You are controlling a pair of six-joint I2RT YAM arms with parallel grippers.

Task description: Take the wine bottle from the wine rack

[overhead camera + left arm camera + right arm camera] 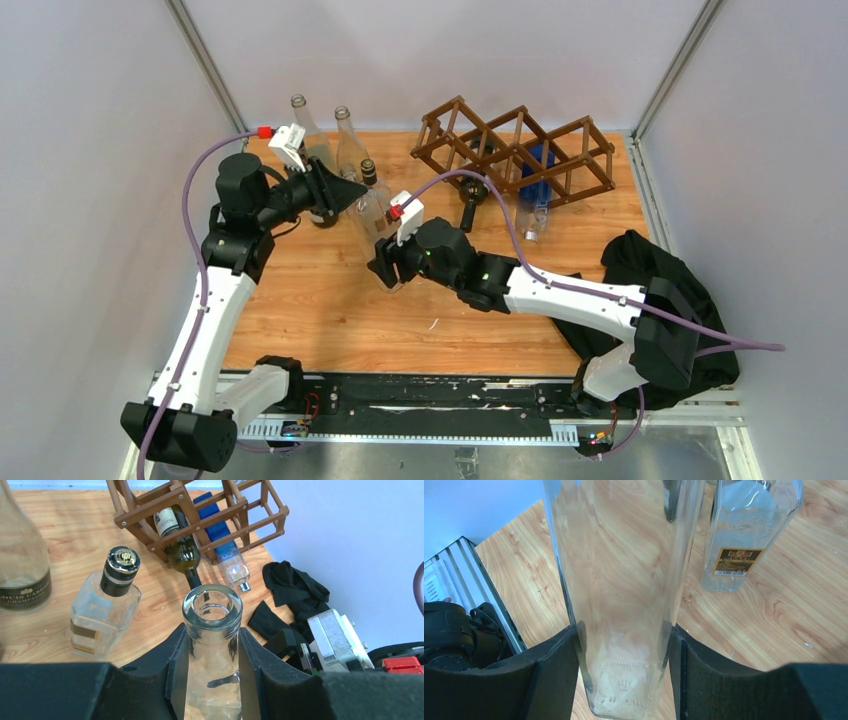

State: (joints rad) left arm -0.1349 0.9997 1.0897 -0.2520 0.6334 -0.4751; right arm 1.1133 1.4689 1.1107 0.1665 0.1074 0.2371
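The dark brown wine rack (515, 150) (200, 510) stands at the back right of the wooden table. A dark green wine bottle (182, 550) (470, 195) lies in one cell, its neck poking out toward the front. Beside it in the rack lies a clear bottle with blue parts (230, 562). Left of the rack, my left gripper holds one upright clear glass bottle (374, 215). My left gripper (213, 632) (355, 195) is shut on its neck just under the rim (212, 607). My right gripper (624, 632) (385, 262) is opening around its lower body (624, 580).
A square clear bottle with a black cap (105, 610) (744, 535) stands right beside the held one. A champagne bottle (22, 565) and two tall clear bottles (300, 120) (345, 130) stand at the back left. A black cloth (650, 270) lies at the table's right edge.
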